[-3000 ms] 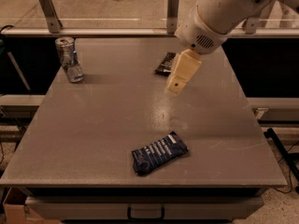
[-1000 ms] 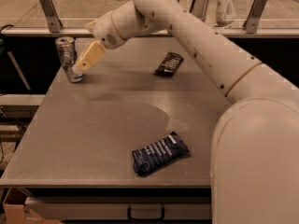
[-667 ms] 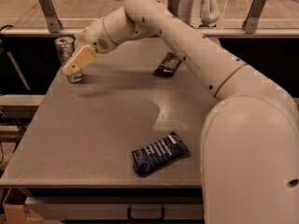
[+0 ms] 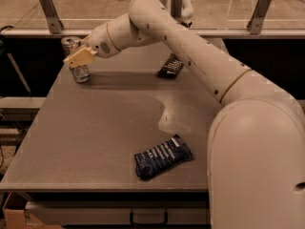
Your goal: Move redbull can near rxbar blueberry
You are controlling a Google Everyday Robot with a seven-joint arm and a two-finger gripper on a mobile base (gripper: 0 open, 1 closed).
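The redbull can stands upright at the table's far left corner, silver and blue with a shiny top. My gripper reaches in from the right and sits right in front of the can's middle, covering part of it. The rxbar blueberry, a flat dark blue wrapper with white text, lies near the table's front edge, right of centre, far from the can.
A smaller black bar wrapper lies at the back centre, partly under my arm. The grey table has a pale smear near its middle. Metal rail posts stand behind the table. My arm's base fills the right foreground.
My gripper has swung left across the table from near the black wrapper to the can, and in the last second it closed in on the can's middle.
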